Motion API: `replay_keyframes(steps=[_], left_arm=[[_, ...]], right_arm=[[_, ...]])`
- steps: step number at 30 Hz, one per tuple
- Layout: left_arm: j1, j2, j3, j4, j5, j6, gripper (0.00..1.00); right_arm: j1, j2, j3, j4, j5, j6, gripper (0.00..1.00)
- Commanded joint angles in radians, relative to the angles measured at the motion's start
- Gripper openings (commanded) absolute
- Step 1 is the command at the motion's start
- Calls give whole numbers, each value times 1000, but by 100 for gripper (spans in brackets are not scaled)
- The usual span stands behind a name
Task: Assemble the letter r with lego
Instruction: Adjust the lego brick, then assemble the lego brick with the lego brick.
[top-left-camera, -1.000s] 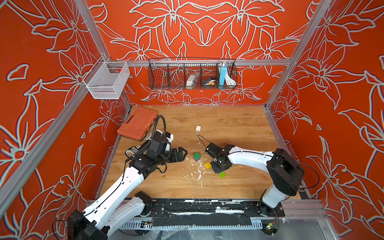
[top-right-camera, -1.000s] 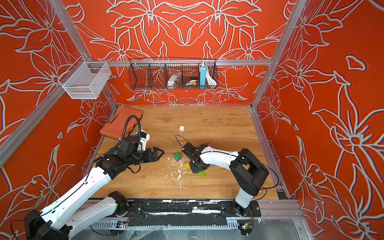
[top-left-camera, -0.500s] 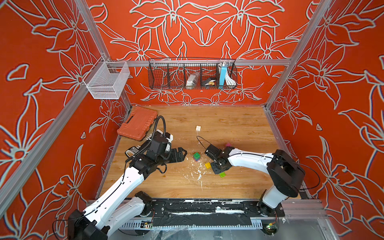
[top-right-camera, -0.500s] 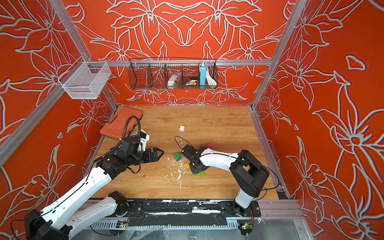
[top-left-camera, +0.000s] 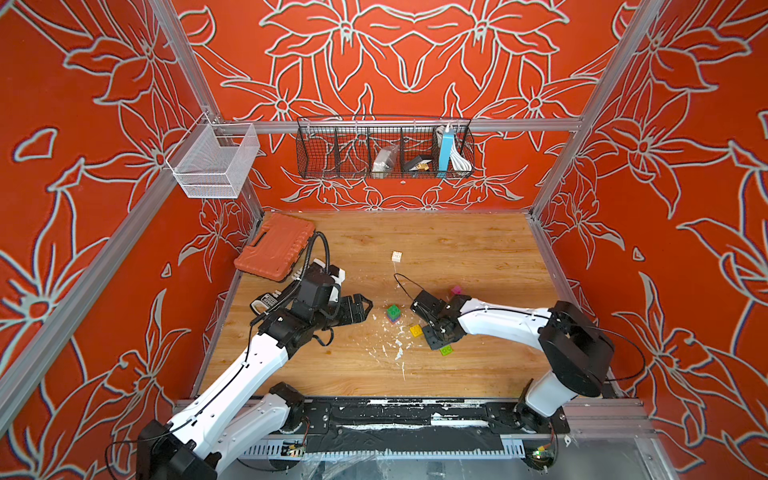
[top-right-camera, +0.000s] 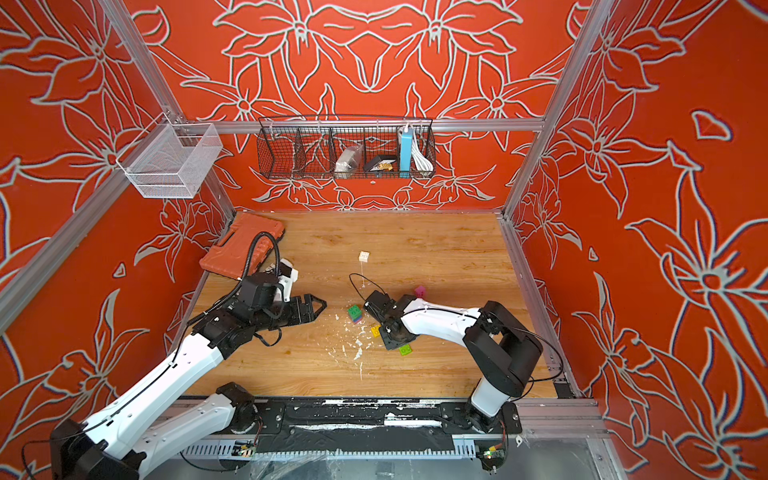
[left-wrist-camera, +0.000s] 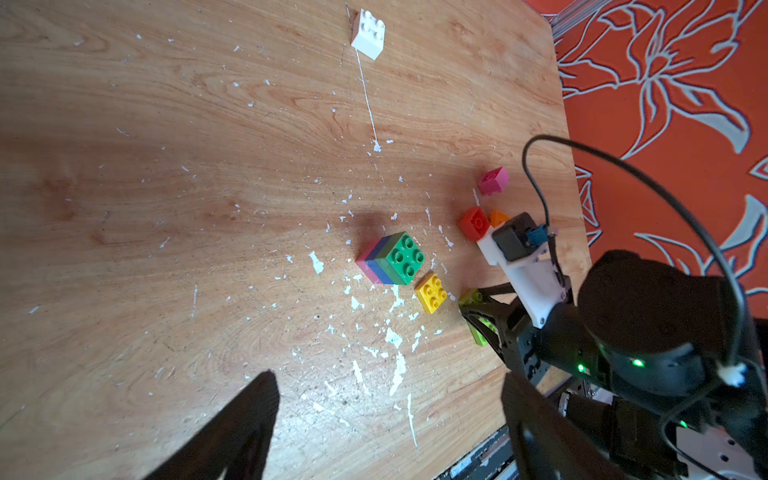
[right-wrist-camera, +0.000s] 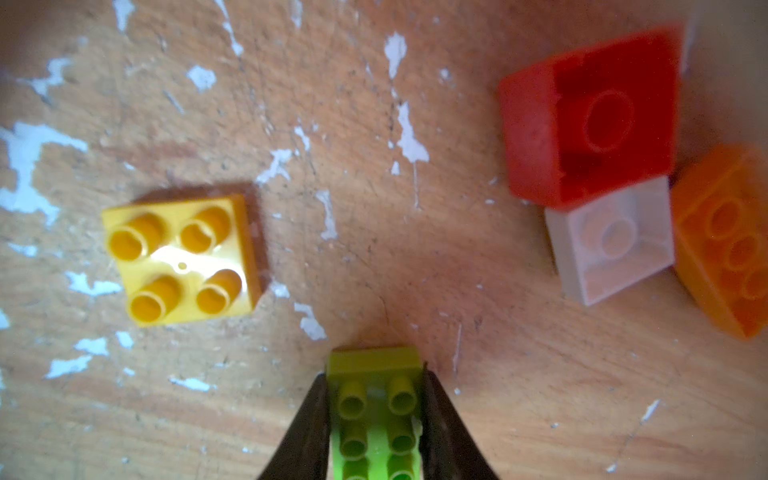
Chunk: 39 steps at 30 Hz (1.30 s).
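Observation:
My right gripper (right-wrist-camera: 374, 376) is shut on a long lime lego brick (right-wrist-camera: 376, 411), low over the table; in both top views the brick (top-left-camera: 446, 350) pokes out under that gripper (top-left-camera: 438, 338). A yellow brick (right-wrist-camera: 183, 259) lies studs up just beside it. A red brick (right-wrist-camera: 590, 120), a white one (right-wrist-camera: 611, 241) and an orange one (right-wrist-camera: 727, 241) huddle together on the other side. A green-topped stack (left-wrist-camera: 392, 259) stands between the arms. My left gripper (left-wrist-camera: 386, 399) is open and empty, short of the stack. A pink brick (left-wrist-camera: 493, 181) and a white brick (left-wrist-camera: 369, 33) lie farther off.
The ribbed orange case (top-left-camera: 274, 249) lies at the back left, with a black tool (top-left-camera: 266, 303) by the left edge behind my left arm. White flecks (top-left-camera: 395, 345) litter the wood near the stack. Wire baskets (top-left-camera: 384, 147) hang on the back wall.
The right wrist has shifted slightly over the bricks, still holding the lime brick. The left arm has hardly moved.

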Motion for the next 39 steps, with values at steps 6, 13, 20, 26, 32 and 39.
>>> replay_keyframes(steps=[6, 13, 20, 26, 32, 39], left_arm=[[100, 63, -161, 277, 223, -184, 74], [137, 104, -208, 329, 246, -199, 75], [167, 118, -219, 331, 269, -189, 76], [168, 131, -215, 326, 274, -175, 78], [170, 131, -211, 319, 274, -163, 78], [170, 128, -210, 313, 274, -157, 78]], right_arm=[[6, -40, 143, -122, -67, 56, 0], [22, 34, 236, -156, -86, 57, 0], [20, 132, 301, -173, -157, 77, 0], [17, 177, 326, -186, -157, 90, 0], [9, 213, 336, -183, -169, 94, 0], [-3, 243, 340, -175, -171, 96, 0]])
